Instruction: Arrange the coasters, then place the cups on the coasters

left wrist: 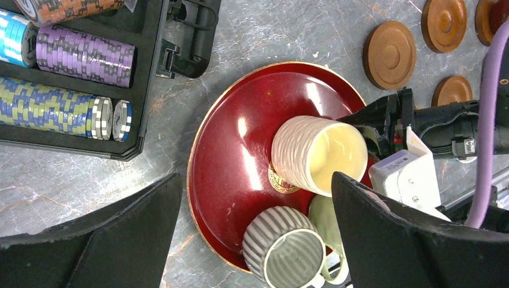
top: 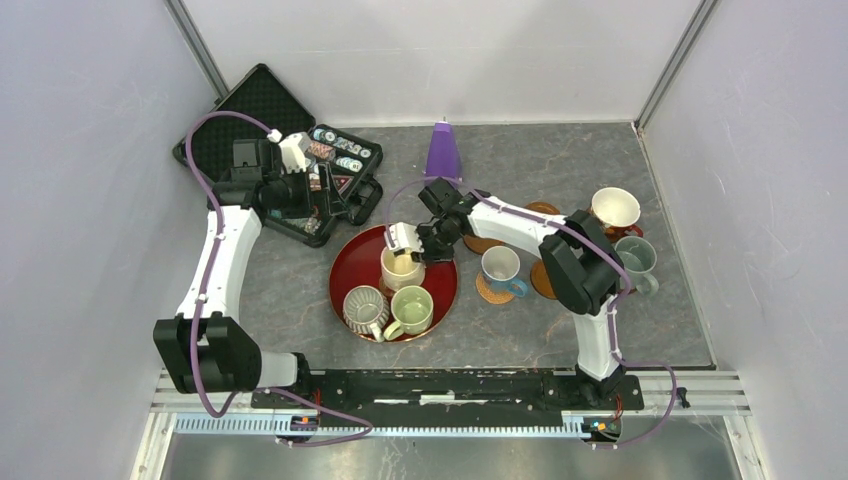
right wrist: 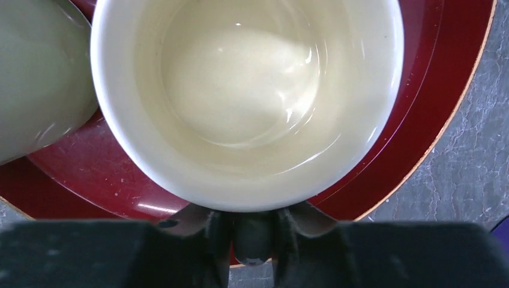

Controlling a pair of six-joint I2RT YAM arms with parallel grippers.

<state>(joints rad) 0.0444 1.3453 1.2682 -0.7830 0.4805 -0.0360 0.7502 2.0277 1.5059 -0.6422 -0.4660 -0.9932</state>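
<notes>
Grey desk (top: 560, 160), red tray (top: 348, 266): right gripper (right wrist: 255, 240) pinches cream cup (right wrist: 240, 90) by handle, likely bound for coaster (left wrist: 390, 54); left gripper (left wrist: 255, 180) open, idle.

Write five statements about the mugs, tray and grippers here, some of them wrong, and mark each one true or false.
1. Three mugs stand on the red tray: the cream-yellow mug, the ribbed grey mug and the pale green mug. True.
2. The left gripper holds the ribbed grey mug. False: it is open and empty, up by the chip case.
3. The white mug with the blue handle sits on a tan coaster. True.
4. The purple cone stands on the tray. False: it stands on the table beyond it.
5. The right gripper is at the cream-yellow mug. True.
</notes>
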